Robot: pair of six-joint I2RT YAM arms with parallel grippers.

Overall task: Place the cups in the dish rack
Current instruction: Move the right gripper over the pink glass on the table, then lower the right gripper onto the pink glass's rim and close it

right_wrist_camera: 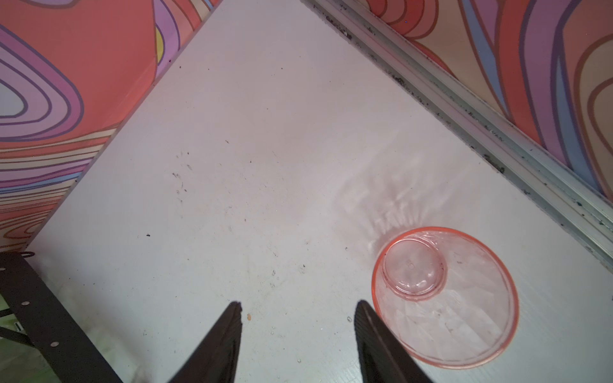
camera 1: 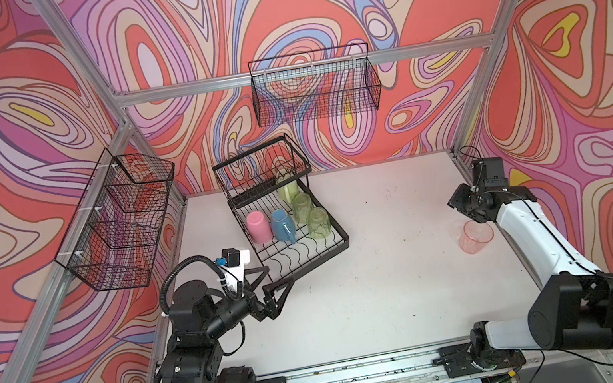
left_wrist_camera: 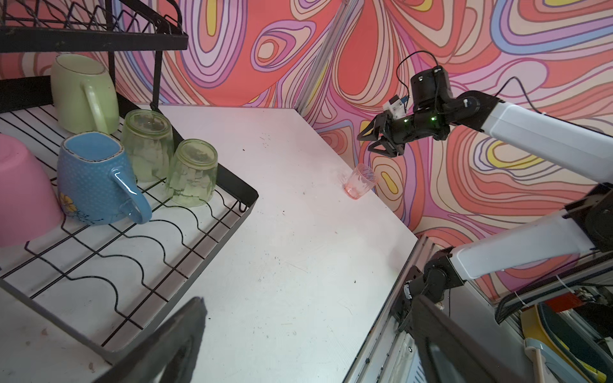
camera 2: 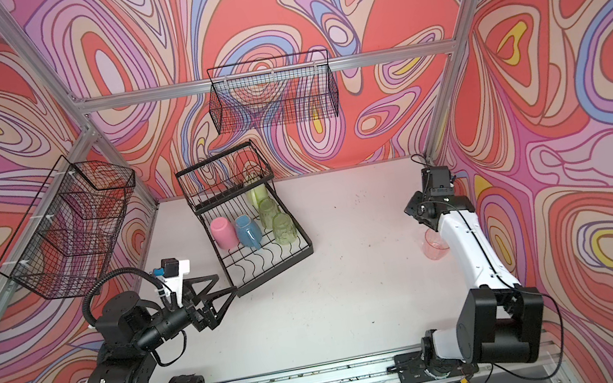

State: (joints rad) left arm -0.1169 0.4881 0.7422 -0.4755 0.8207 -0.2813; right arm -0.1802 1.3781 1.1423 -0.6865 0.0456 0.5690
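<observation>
The clear pink tumbler (camera 1: 474, 237) (left_wrist_camera: 360, 181) stands upright, mouth up, on the white worktop (camera 1: 356, 298) near its right edge, well apart from the dish rack (camera 1: 316, 260). It is the only cup outside the rack.

The right claw (right_wrist_camera: 298, 304) (left_wrist_camera: 370, 141) hangs above the worktop, over and just beside this tumbler. Its jaws are parted, with nothing between them. The left wrist view shows it raised clear of the tumbler. In the right wrist view, one finger (right_wrist_camera: 374, 335) lies along the tumbler's rim line. The tumbler sits outside the gap.

The dish rack stands at the rear left of the worktop, turned at an angle. Five cups rest mouth down on its lower tray:
- opaque pink tumbler (camera 1: 258, 226), on the left;
- blue handled mug (camera 1: 283, 226), just beside it;
- rear clear green tumbler (camera 1: 302, 208) and front clear green tumbler (camera 1: 318, 223), along the right side;
- pale yellow-green handled mug (camera 1: 287, 189), at the back, partly under the upper basket (camera 1: 260, 166).

The front part of the tray holds only its wavy wire dividers.

The left claw (camera 1: 279, 275) (camera 2: 227, 283) is released, jaws spread wide. It sits near the tray's front left corner and holds nothing.
</observation>
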